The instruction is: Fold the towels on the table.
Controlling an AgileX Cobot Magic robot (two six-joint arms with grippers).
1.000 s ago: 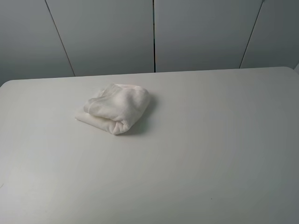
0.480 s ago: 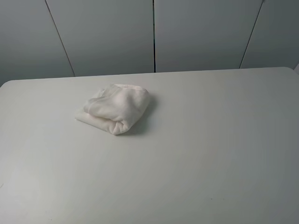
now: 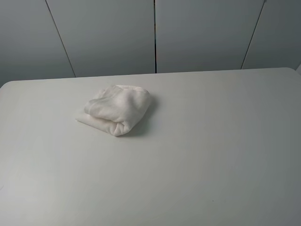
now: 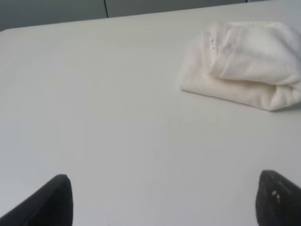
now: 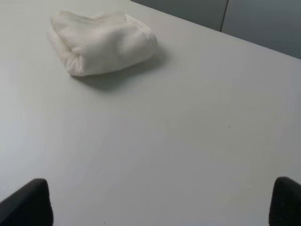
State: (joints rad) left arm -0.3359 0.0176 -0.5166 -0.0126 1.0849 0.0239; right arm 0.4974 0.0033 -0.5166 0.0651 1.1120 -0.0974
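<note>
Between my left fingers (image 4: 162, 200), whose two dark tips sit wide apart at the edges of the wrist view, only bare desk (image 4: 117, 117) shows; they hold nothing and hang above the surface. My right fingers (image 5: 162, 202) are spread just as wide, dark tips at either corner, empty over the same white top. Well ahead of both lies the towel (image 3: 116, 109), a white terry bundle folded over on itself into a rumpled lump, resting on the desk left of the middle and toward the far edge. A small label (image 4: 212, 42) shows on one upper fold. Behind the desk stands a grey panelled wall (image 3: 197, 33).
</note>
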